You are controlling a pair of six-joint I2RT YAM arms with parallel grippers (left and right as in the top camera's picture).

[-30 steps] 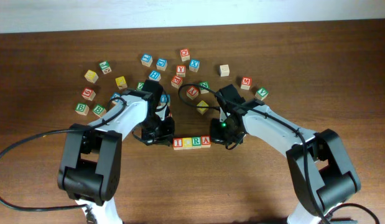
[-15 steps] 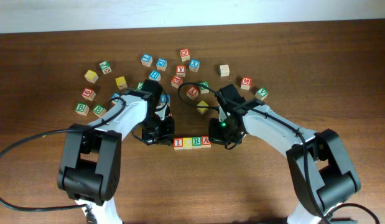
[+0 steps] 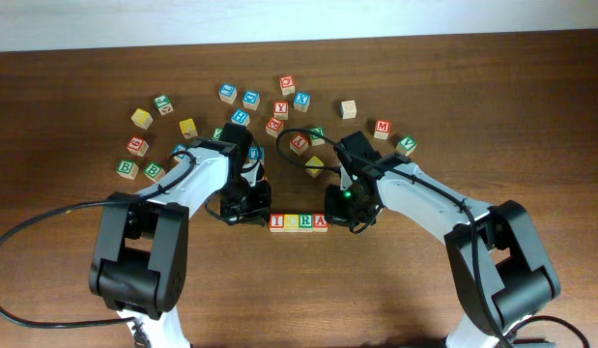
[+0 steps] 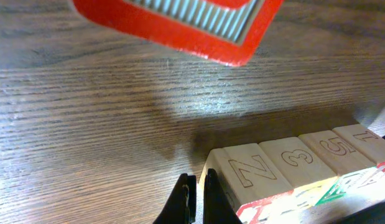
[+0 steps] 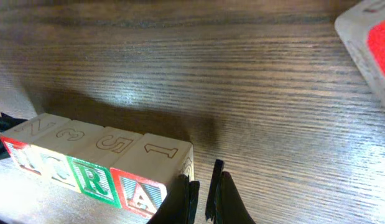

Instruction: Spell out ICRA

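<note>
Honestly, looks basically finished. Starting big: dark brown wooden table [image 3: 299, 300], with the black-and-white left arm [image 3: 197, 174] and right arm [image 3: 424, 193] reaching in toward the middle. Further back, a loose scatter of small coloured wooden letter blocks [image 3: 279, 108], apart from the action and probably not needed any more.

Dead centre between the arms, a tight row of four wooden letter blocks [image 3: 299, 221], touching side by side and reading I, C, R, A in the overhead view. Backed up by the right wrist view too: block with the green R [image 5: 92, 177] next to block with the red A [image 5: 139, 194], numbers and a Z carved on the back side faces.

Left gripper [image 4: 195, 199] parked just beside the I end, fingers pinched together on nothing. Right gripper [image 5: 208, 196] just beside the A end, same deal, closed and empty. Can't say for sure whether either tip actually touches the row.

Judging from all that: spelling done, nothing left to fetch. At most a last nudge to square up the line, then backing both arms off.
</note>
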